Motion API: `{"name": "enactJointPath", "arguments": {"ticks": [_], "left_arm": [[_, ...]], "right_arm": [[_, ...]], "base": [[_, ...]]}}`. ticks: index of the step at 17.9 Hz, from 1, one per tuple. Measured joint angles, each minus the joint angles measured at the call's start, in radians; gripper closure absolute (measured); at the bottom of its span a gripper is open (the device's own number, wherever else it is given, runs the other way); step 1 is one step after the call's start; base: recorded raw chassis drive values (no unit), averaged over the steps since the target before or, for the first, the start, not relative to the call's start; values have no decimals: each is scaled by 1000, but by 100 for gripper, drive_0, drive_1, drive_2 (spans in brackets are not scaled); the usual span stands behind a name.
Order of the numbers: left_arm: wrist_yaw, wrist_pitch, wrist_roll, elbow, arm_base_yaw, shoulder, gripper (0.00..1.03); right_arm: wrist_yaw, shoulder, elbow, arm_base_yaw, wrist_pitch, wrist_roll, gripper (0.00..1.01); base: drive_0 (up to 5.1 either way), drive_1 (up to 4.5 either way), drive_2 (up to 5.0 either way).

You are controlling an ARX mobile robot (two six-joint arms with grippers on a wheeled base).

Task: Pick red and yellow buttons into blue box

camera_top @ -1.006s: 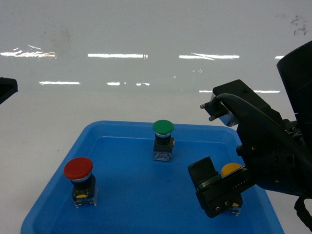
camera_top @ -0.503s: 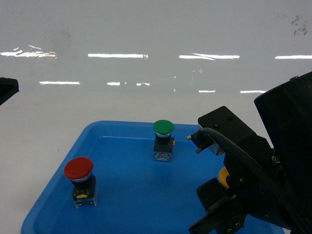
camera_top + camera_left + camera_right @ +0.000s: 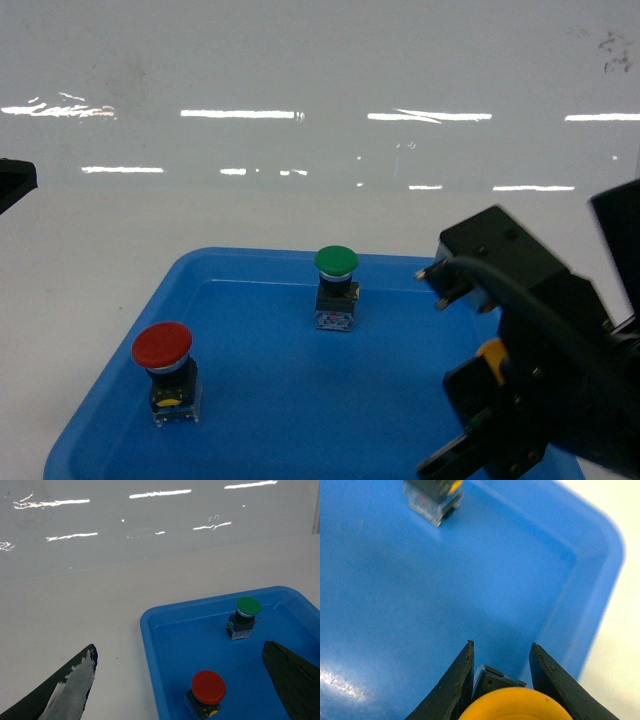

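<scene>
Right wrist view: right pincer (image 3: 501,662), two dark fingers straddling the yellow button (image 3: 512,705), its cap filling the bottom edge and a bit of its block base showing between the fingers; whether the pads touch it cannot be told. Location of item: over the floor of the blue box (image 3: 255,262), near its right wall. Red button (image 3: 161,347): upright inside the box, near-left part, well apart from the pincer. Green button (image 3: 335,261): upright toward the far wall, not part of the job. Handling note, as a judgement: set the yellow button upright on the bare floor, clear of the wall, spread the fingers fully, then lift straight up so the cap is not caught. Left pincer (image 3: 180,675): fingers spread wide, holding nothing, one over the table (image 3: 75,615), one over the box. Surface: pale, matte table; glossy grey panel behind it reflecting strip lights.
</scene>
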State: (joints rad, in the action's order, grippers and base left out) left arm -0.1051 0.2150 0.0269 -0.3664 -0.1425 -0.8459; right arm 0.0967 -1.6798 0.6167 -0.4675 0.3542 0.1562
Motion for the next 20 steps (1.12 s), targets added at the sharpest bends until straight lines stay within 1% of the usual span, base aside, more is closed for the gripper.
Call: {"name": "enactJointPath", "arguments": {"ticks": [2, 3, 4, 5, 6, 7, 8, 9, 10, 11, 13, 15, 16, 17, 19, 20], "left_arm": [[0, 0, 0, 0, 0, 0, 5], [0, 0, 0, 0, 0, 0, 5], [0, 0, 0, 0, 0, 0, 5], [0, 0, 0, 0, 0, 0, 5], [0, 0, 0, 0, 0, 0, 5], [0, 0, 0, 0, 0, 0, 5], [0, 0, 0, 0, 0, 0, 5], [0, 0, 0, 0, 0, 0, 5], [0, 0, 0, 0, 0, 0, 5], [0, 0, 0, 0, 0, 0, 5], [0, 0, 0, 0, 0, 0, 5], [0, 0, 0, 0, 0, 0, 5], [0, 0, 0, 0, 0, 0, 5], [0, 0, 0, 0, 0, 0, 5], [0, 0, 0, 0, 0, 0, 5], [0, 0, 0, 0, 0, 0, 5]], "right_arm": [[-12, 92, -11, 43, 10, 13, 70], [-14, 135, -22, 61, 33, 26, 70], [-27, 195, -33, 84, 26, 35, 70], [-35, 261, -61, 108, 43, 48, 70], [-48, 328, -88, 131, 31, 48, 70], [-48, 397, -128, 154, 55, 48, 70], [-45, 460, -158, 179, 63, 48, 70], [-38, 522, -194, 212, 90, 53, 70], [-23, 587, -224, 249, 89, 51, 70], [-21, 637, -249, 284, 84, 44, 70], [-19, 724, -299, 338, 79, 37, 70], [-29, 848, -366, 395, 39, 24, 70], [-45, 916, -399, 412, 19, 20, 70], [-67, 997, -435, 422, -10, 8, 70], [-74, 1141, -481, 414, -118, -11, 70], [-73, 1189, -499, 415, -150, -18, 70]], "base": [[0, 0, 0], [0, 0, 0], [0, 0, 0], [0, 0, 0], [0, 0, 0], [0, 0, 0], [0, 0, 0], [0, 0, 0], [0, 0, 0], [0, 0, 0], [0, 0, 0], [0, 0, 0], [0, 0, 0], [0, 0, 0], [0, 0, 0], [0, 0, 0]]}}
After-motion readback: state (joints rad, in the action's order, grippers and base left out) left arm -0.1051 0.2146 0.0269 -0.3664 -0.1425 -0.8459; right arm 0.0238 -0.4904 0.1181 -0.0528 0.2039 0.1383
